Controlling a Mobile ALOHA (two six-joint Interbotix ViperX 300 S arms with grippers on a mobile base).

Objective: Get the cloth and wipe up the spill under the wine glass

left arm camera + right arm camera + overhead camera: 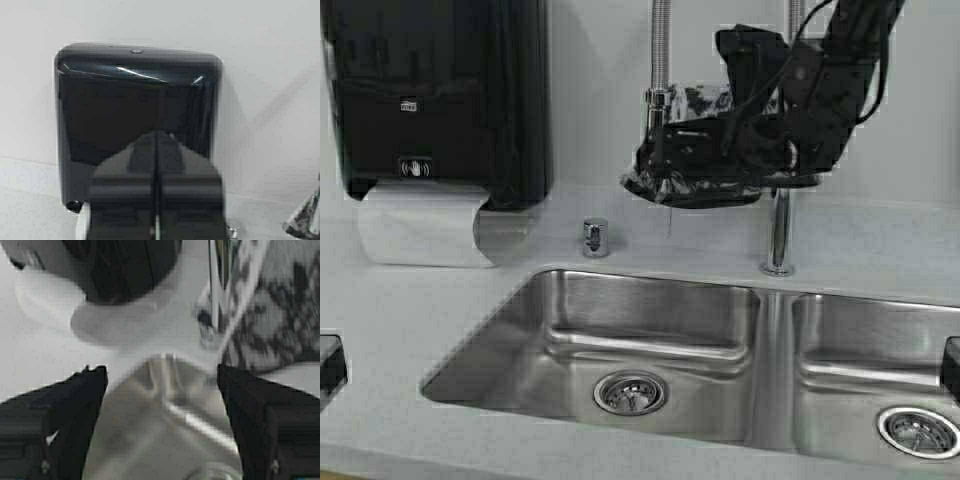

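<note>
Two pincers: one at work, one idle.
Right pincer (160,390): spread wide, nothing held; raised by the faucet behind the sink, beside the cloth.
Right fingers (55,425): both dark tips are seen well apart, with the steel basin showing between them.
Cloth (695,165): draped in a dark bunch over the faucet's horizontal arm, its lower edge hanging free above the desk; the pale floral pattern is made out in the right wrist view (280,315).
Handling, judged: limp, light, not fragile; expected to sag and trail when lifted. It may snag on the faucet (779,225).
Where to grip, judged: the hanging fold below the bar, taken thick enough that several layers are caught.
Left pincer (157,200): closed on nothing, pointed at the paper towel dispenser (435,95); parked.
Sink (760,320): double steel basin, set in the pale desk (410,320).
Wine glass: not seen in any view.
</note>
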